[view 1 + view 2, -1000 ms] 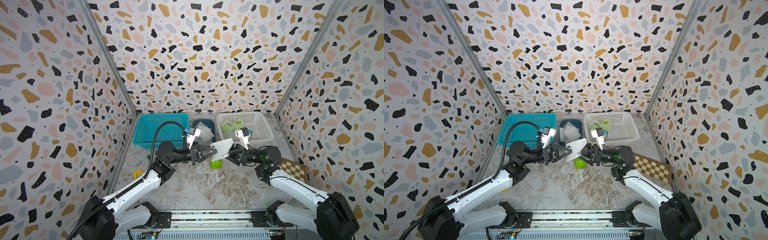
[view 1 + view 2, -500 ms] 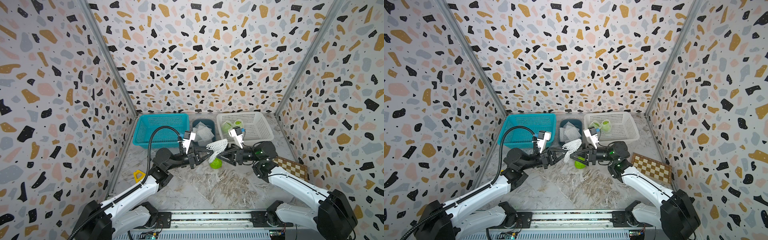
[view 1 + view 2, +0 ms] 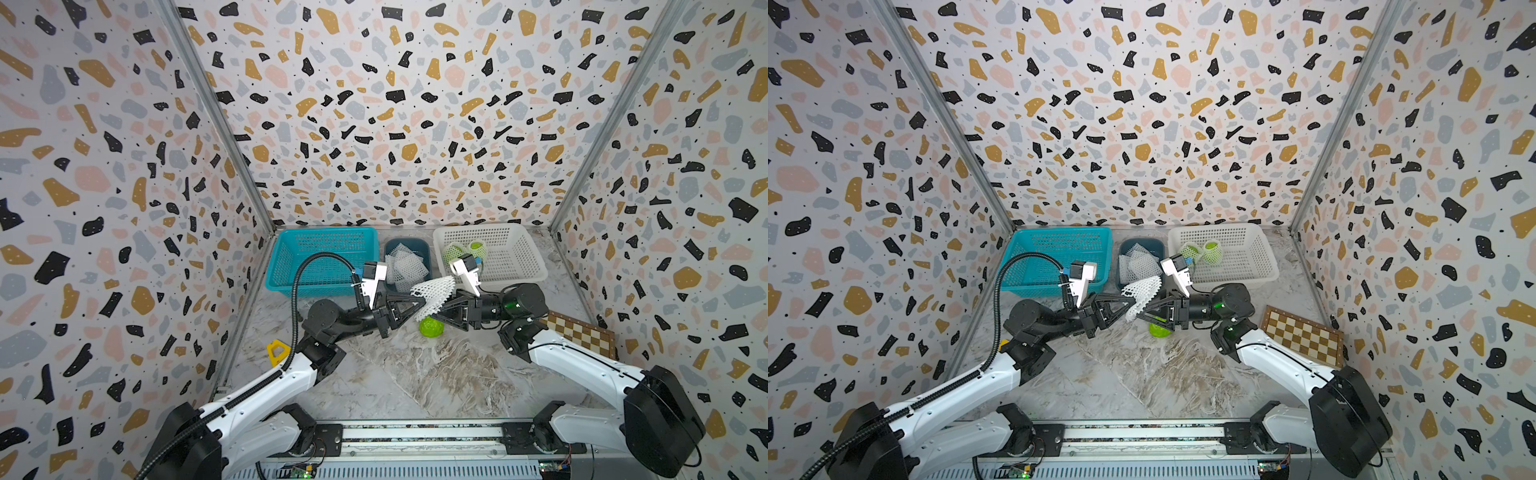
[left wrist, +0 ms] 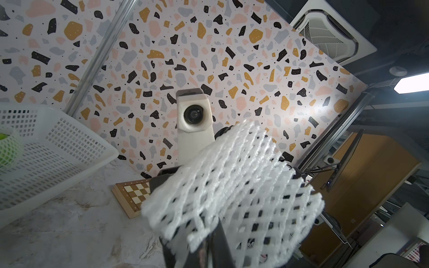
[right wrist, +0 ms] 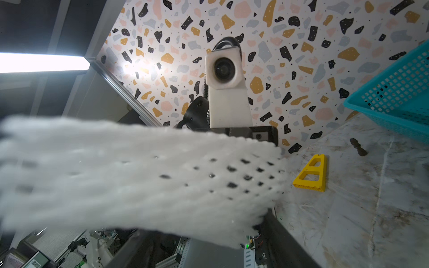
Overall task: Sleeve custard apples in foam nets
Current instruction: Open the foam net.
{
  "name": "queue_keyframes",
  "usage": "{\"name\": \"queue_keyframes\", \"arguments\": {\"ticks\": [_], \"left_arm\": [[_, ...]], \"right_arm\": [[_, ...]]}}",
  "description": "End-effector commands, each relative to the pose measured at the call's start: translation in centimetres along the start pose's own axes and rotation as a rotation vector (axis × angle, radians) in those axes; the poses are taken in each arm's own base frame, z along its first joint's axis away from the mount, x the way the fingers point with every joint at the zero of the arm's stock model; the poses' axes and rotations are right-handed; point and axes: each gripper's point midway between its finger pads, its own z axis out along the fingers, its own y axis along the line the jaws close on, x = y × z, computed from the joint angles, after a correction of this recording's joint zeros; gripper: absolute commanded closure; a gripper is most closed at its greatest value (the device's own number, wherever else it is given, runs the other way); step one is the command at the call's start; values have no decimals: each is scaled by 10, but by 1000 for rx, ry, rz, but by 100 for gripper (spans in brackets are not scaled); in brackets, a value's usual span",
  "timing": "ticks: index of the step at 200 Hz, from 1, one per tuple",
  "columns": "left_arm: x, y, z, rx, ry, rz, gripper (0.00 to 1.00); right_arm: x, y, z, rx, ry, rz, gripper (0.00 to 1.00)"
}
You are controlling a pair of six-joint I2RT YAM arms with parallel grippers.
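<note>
Left wrist view shows us the left gripper (image 4: pixel 210 241) clenched on the foam net (image 4: pixel 232 185); in both top views the right gripper (image 3: pixel 445 309) stands spread at its other end, custard apple (image 3: pixel 431 327) beneath on the table (image 3: pixel 415 374)

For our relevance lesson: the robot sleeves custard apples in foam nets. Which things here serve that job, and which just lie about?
Job: held foam net, bare custard apple, netted custard apples, white basket, spare foam nets, dark blue tub, teal basket (probably).
Lying about: chessboard, yellow triangular frame, small dark piece.
</note>
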Motion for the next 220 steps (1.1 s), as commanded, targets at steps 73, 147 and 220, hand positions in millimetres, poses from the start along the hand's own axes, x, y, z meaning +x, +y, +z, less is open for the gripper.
{"name": "queue_keyframes", "arguments": {"ticks": [73, 147, 220], "left_arm": [[5, -15, -14, 14, -14, 101, 100], [14, -20, -16, 28, 50, 90, 100], [11, -20, -17, 11, 65, 111, 100]], "right_arm": [[-18, 48, -15, -124, -73, -143, 36], [-11, 42, -22, -170, -63, -66, 45], [9, 41, -22, -186, 12, -44, 48]]}}
